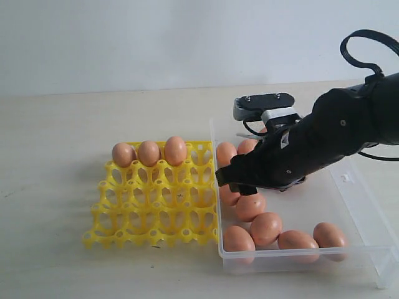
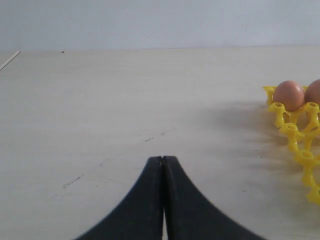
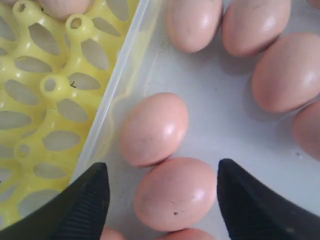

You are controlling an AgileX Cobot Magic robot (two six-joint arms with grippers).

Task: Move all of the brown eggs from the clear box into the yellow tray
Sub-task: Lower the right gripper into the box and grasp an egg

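Nothing I can actually read on any of my three feeds. The closest thing is a small white mark (image 1: 285, 141) on the black casing of the right arm (image 1: 336, 134) in the exterior view. It's too tiny and blurry to tell whether it's a logo, letters or a number.

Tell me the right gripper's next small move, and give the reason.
The right gripper is open, and a brown egg lies centred between its jaws in the clear box, near the wall beside the yellow tray. So the next move is probably to lower straight down and close on that egg, slowly, since a neighbouring egg touches it.
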